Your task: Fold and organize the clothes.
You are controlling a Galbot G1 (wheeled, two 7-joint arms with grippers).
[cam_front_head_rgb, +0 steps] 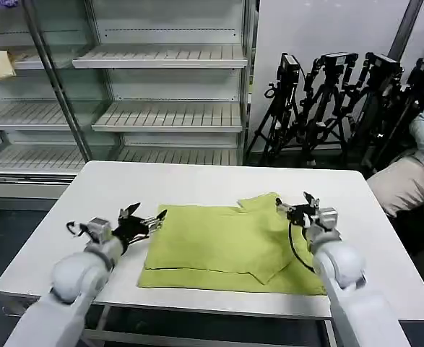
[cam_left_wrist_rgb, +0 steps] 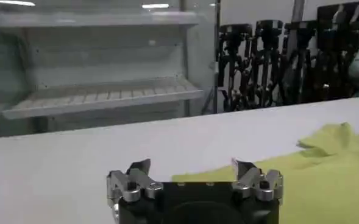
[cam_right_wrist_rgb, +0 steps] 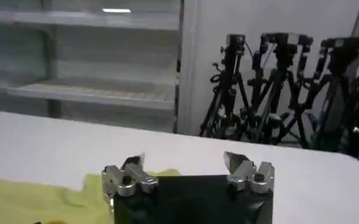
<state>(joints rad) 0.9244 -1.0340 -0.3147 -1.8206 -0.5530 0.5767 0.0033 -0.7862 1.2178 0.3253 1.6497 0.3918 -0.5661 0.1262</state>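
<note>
Mid-fold: T-shirt [cam_front_head_rgb: 226, 246] part-folded on surface [cam_front_head_rgb: 110, 188]; my left tool [cam_front_head_rgb: 145, 220] and right tool [cam_front_head_rgb: 292, 206] released, next grasp an edge.

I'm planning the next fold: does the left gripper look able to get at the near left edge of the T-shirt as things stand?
Probably yes. The left gripper hovers open right beside the left edge of the T-shirt, with only bare table between them. The right gripper is at the opposite side, out of its way.

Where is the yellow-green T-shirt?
In the head view, the soft lime yellow-green T-shirt lies partly folded on the white table, between the left gripper and right gripper.
</note>
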